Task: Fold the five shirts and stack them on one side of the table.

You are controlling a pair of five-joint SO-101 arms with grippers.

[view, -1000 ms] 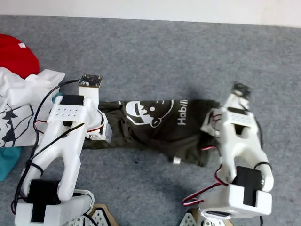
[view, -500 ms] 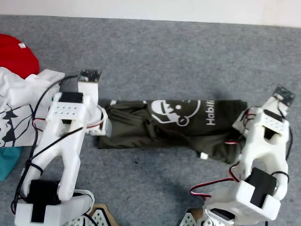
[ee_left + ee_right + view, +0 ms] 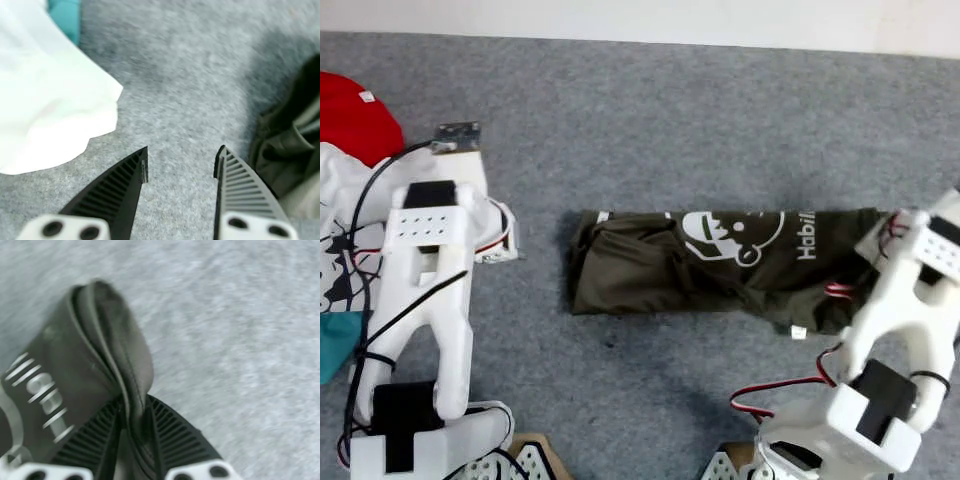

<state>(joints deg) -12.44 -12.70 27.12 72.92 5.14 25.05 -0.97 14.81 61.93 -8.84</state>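
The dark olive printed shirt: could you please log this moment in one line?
dark olive printed shirt: bunched strip on grey table | right gripper: shut on its end | left gripper: open, beside white shirt

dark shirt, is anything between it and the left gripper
Nothing visible does: just grey table lies between the open left gripper and the dark shirt. The white shirt sits on the gripper's other side.
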